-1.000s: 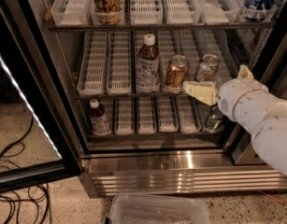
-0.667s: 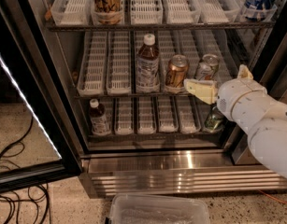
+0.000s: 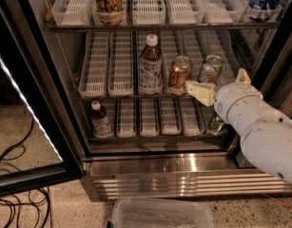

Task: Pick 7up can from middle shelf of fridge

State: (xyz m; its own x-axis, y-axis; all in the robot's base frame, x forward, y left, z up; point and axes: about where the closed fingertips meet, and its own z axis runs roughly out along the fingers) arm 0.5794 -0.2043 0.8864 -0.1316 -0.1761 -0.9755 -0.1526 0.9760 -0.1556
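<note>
I have the fridge (image 3: 160, 170) open in front of me, its black-framed glass door (image 3: 26, 141) swung out to the left. The 7up can (image 3: 211, 69) stands upright on the middle shelf (image 3: 96, 72), in a white lane tray toward the right end. Just to its left is a copper-orange can (image 3: 179, 73), and left of that a tall brown bottle with a white cap (image 3: 150, 65). My gripper (image 3: 221, 85) is at the front edge of that shelf, low and just in front of the 7up can. Its jaws stand wide. One cream finger (image 3: 201, 93) lies below the gap between the two cans, and the other pokes up to the right of the 7up can. Neither finger appears to touch the can, and nothing is held between them. The white arm (image 3: 267, 134) comes in from the lower right and hides the right end of the lower shelf. A darker green can (image 3: 216, 124) shows there, just beside the wrist. On the left of that lower shelf stands a small dark bottle (image 3: 101, 120). On the top shelf I see a tall tan can (image 3: 109, 1) at left and a blue and white container (image 3: 262, 1) at far right. A clear plastic bin (image 3: 160, 215) sits on the floor below the steel base, and black cables (image 3: 12, 175) trail across the floor on the left.
</note>
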